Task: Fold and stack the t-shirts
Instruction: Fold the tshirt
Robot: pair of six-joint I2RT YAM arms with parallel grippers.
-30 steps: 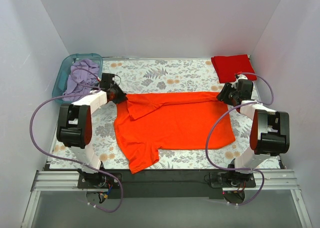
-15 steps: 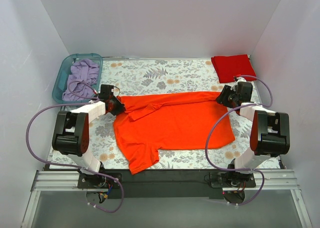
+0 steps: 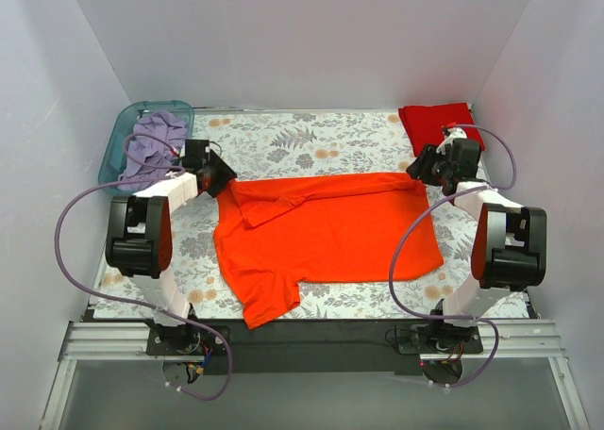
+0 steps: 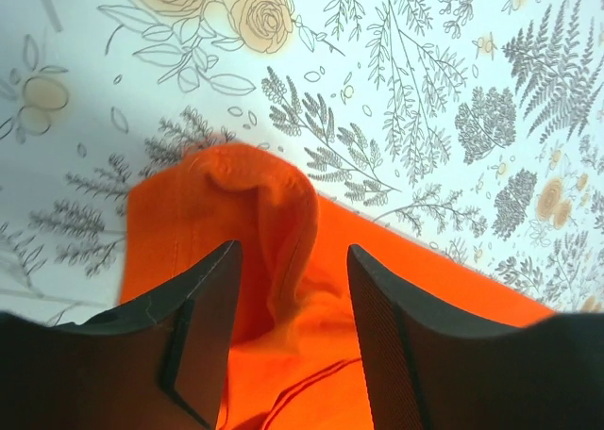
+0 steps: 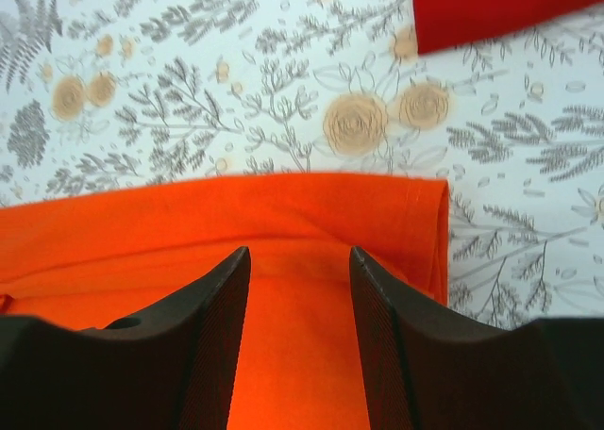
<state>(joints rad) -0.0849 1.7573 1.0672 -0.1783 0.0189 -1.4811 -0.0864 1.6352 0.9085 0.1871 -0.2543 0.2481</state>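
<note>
Left wrist: orange t-shirt (image 4: 203, 190) under pincer (image 4: 291, 260)

Bright, even, diffuse light from above. Shadows faint, soft-edged. Overhead view sharp throughout. Wrist views: jaws dark, slightly soft at bottom edge; orange t-shirt (image 4: 274, 223) oversaturated, fold detail washed.

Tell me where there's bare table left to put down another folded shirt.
The widest bare patch is the far strip of floral tablecloth, between the teal bin and the folded red t-shirt, beyond the orange t-shirt. A thinner strip runs along the near edge, right of its sleeve. Crowded: its far corners, under the left gripper and right gripper.
</note>
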